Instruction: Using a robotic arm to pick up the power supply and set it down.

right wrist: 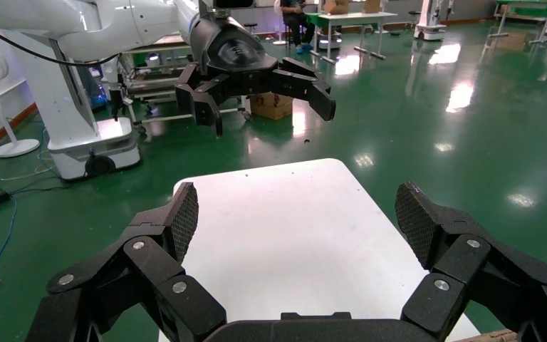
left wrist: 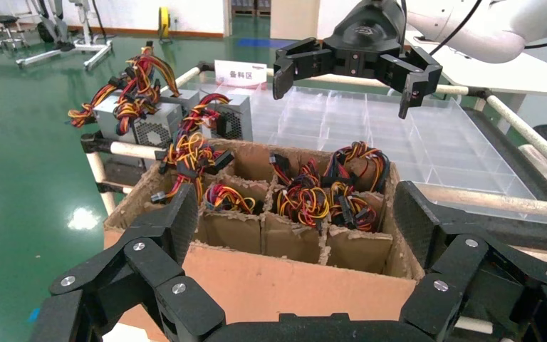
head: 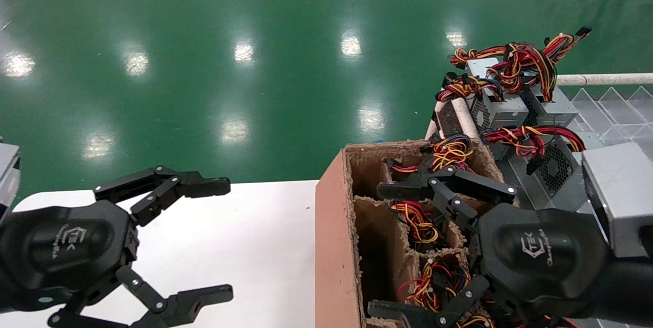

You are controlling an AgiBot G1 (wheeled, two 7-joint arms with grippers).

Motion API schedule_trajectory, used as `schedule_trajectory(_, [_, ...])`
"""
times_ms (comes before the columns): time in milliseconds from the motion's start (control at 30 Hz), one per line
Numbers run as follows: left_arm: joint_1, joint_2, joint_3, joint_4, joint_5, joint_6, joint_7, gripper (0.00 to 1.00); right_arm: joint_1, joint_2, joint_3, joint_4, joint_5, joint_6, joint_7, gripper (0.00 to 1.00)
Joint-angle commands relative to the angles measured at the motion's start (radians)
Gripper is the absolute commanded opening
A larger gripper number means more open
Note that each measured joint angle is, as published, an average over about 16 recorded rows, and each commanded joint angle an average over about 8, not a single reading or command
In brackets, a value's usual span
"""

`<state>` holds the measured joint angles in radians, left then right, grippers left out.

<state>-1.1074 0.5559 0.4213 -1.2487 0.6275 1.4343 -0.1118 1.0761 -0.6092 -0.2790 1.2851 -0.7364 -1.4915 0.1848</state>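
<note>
Several grey power supplies with red, yellow and black wire bundles lie stacked on a rack at the right point(head: 497, 106), point(left wrist: 139, 125). More wire bundles point(head: 418, 221) fill some compartments of a brown divided cardboard box point(head: 334, 246), point(left wrist: 292, 285). My right gripper point(head: 380, 249), point(right wrist: 297, 214) hangs open above that box with nothing between its fingers; it also shows in the left wrist view point(left wrist: 349, 75). My left gripper point(head: 224, 238), point(left wrist: 299, 214) is open and empty over the white table point(head: 255, 246), facing the box's side.
A clear divided plastic tray point(left wrist: 427, 142) sits behind the box, framed by white rails point(head: 602, 79). The grey box point(head: 620, 195) close to my right wrist is part of my arm. Green floor surrounds the table point(right wrist: 271, 185).
</note>
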Motion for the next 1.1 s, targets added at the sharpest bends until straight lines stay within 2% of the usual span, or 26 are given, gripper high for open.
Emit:
schedule_trajectory(33, [0.0,0.0,0.0,0.0,0.0,0.0,0.0,0.0,-0.001,-0.001,0.0,0.0,0.004,-0.003,0.001,1.0])
schedule_trajectory(233, [0.0,0.0,0.0,0.0,0.0,0.0,0.0,0.0,0.014,0.006,0.0,-0.006,-0.052,0.041,-0.02,1.0])
schedule_trajectory(533, [0.0,0.0,0.0,0.0,0.0,0.0,0.0,0.0,0.053,-0.012,-0.04,-0.038,-0.262,0.207,-0.046,1.0])
schedule_trajectory(567, [0.0,0.0,0.0,0.0,0.0,0.0,0.0,0.0,0.056,-0.015,-0.049,-0.04,-0.287,0.223,-0.039,0.94])
schedule_trajectory(600, [0.0,0.0,0.0,0.0,0.0,0.0,0.0,0.0,0.06,-0.018,-0.059,-0.042,-0.31,0.236,-0.03,0.85])
schedule_trajectory(800, [0.0,0.0,0.0,0.0,0.0,0.0,0.0,0.0,0.076,-0.031,-0.101,-0.06,-0.393,0.274,0.025,0.1])
schedule_trajectory(833, [0.0,0.0,0.0,0.0,0.0,0.0,0.0,0.0,0.076,-0.032,-0.105,-0.065,-0.4,0.277,0.031,0.03])
schedule_trajectory(867, [0.0,0.0,0.0,0.0,0.0,0.0,0.0,0.0,0.076,-0.033,-0.108,-0.071,-0.406,0.28,0.036,0.0])
schedule_trajectory(1100, [0.0,0.0,0.0,0.0,0.0,0.0,0.0,0.0,0.064,-0.041,-0.119,-0.131,-0.419,0.286,0.039,0.0])
